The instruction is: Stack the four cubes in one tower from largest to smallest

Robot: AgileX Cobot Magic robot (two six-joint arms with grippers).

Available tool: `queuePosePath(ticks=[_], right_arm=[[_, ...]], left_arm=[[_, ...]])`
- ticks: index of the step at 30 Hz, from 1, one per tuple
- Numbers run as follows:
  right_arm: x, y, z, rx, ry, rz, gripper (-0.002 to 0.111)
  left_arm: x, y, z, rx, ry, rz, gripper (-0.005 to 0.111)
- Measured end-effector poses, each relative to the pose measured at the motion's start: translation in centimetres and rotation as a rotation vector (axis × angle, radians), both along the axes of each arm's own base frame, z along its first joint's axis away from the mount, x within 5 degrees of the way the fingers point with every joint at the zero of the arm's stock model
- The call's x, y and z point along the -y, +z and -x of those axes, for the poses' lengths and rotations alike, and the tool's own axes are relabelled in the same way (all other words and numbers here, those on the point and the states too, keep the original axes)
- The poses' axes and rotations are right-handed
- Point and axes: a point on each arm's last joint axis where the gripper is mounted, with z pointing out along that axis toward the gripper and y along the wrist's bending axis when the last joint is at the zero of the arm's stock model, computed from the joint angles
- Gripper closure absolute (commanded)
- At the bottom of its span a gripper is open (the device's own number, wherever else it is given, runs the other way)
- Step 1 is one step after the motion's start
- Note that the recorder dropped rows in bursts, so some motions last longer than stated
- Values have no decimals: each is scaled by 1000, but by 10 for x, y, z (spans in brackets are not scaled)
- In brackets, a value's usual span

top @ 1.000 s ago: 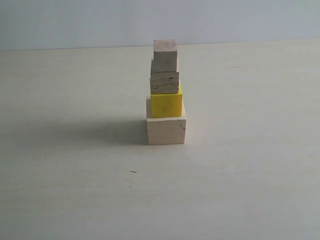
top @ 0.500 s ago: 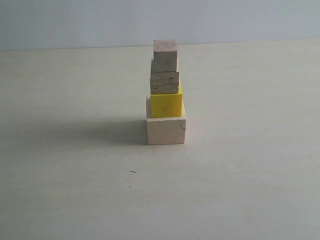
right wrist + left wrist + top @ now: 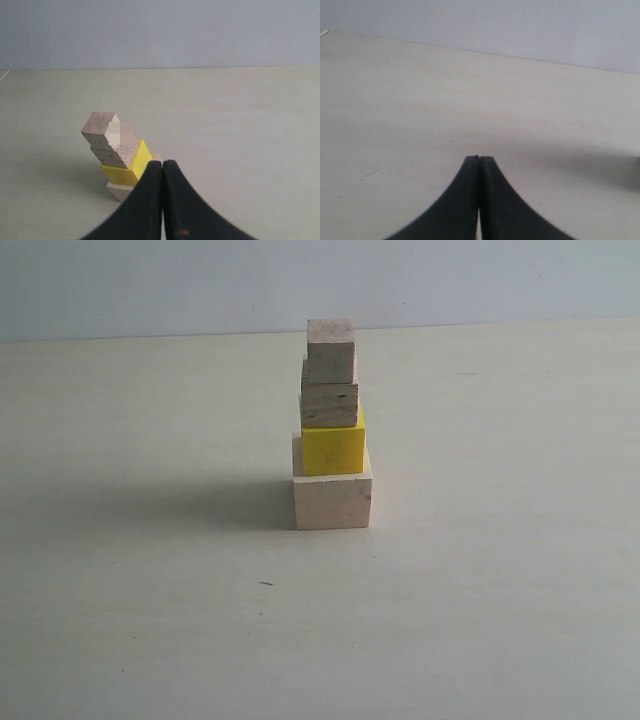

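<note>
- The tower (image 3: 332, 430) stands complete on the desk (image 3: 150, 620), tapering upward.
- My left pincer (image 3: 479, 160) and right pincer (image 3: 163, 164) are both clenched, empty.
- My judgement: draw the right one back gently, brushing nothing.

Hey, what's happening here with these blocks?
Nothing is being handled right now. All four cubes stand as one tower on the table: large pale wood cube at the bottom, then yellow cube, grainy wood cube, and small pale cube on top. The left gripper and right gripper are both shut, empty, and clear of the tower.
</note>
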Motion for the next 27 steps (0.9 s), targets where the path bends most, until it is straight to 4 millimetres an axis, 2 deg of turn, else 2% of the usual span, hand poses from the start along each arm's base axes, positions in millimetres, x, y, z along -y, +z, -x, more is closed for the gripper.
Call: queuePosePath(ticks=[3,6,11,14,18,21,24,27], right_arm=[[6,3,2,17,-30,-11,108],[26,11,10,78,-144,-24,108],[63,28,46,268,-387,64,108],[74,21,64,342,-478,134,108],[77,-12,65,403,-509,171,108],[75,-52,58,445,-486,196,108],[73,-100,53,445,-448,208,108],[70,-138,54,435,-427,189,108]], left_arm=[[0,0,0,0,0,2,106],[0,0,0,0,0,2,106],[0,0,0,0,0,2,106],[0,0,0,0,0,2,106],[0,0,0,0,0,2,106],[0,0,0,0,0,2,106],[0,0,0,-1,0,2,106],[0,0,0,-1,0,2,106]])
